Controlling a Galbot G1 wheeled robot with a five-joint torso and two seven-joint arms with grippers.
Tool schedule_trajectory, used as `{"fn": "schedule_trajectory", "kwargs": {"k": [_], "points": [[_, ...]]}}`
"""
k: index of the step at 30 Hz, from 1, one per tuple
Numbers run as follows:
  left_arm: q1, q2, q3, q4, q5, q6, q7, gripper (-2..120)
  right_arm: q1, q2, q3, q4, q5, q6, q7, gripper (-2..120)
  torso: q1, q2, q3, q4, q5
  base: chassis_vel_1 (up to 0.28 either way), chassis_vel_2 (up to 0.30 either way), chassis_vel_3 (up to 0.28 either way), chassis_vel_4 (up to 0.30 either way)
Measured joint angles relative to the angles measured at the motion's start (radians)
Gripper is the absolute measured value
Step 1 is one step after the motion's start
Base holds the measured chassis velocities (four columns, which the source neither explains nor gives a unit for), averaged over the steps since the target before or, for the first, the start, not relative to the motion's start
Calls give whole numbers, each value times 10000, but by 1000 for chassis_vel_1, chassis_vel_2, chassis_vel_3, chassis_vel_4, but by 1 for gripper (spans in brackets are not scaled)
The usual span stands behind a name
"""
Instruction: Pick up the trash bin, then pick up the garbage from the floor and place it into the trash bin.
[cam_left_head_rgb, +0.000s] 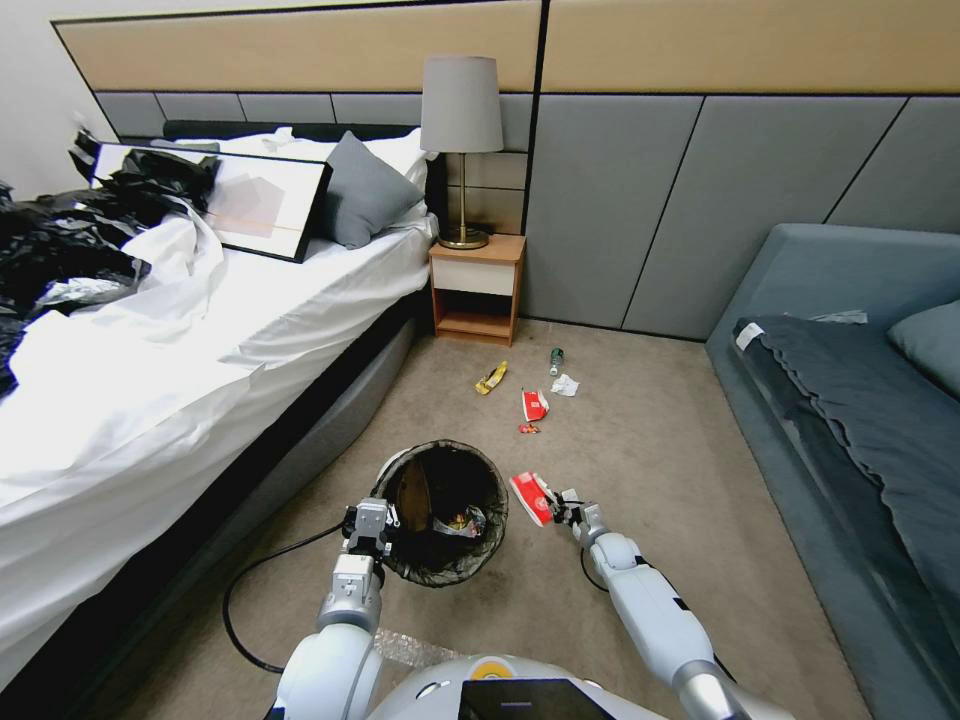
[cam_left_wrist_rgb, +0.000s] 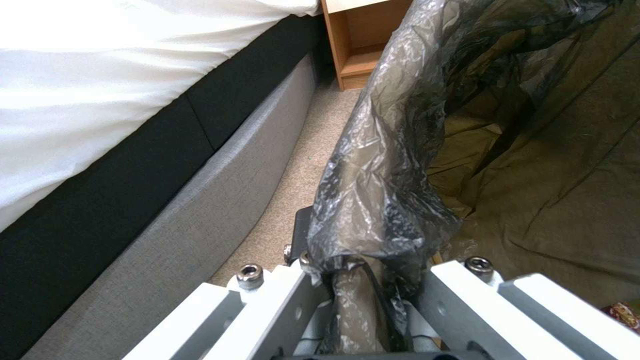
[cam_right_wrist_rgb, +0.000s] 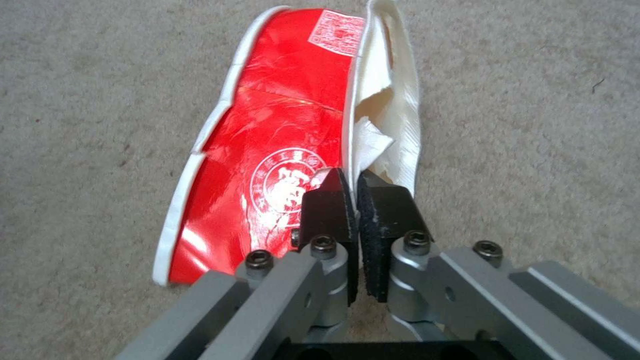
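Currently both grippers loaded, bin left, packet right.
Left gripper, lower centre-left of the head view, is clamped on the bagged rim of the trash bin; some litter sits inside. Right gripper, just right of the bin, is pinched closed on a red-and-white packet. More garbage lies on the floor mid-frame, near the nightstand.
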Motion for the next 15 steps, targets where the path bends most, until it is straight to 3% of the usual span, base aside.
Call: {"fn": "schedule_trajectory", "kwargs": {"k": [15], "points": [[1, 5, 10, -58, 9, 14, 6, 2, -159, -28, 98, 343, 145, 464, 162, 0, 0, 0, 0, 0, 0, 0, 0, 0, 0]]}}
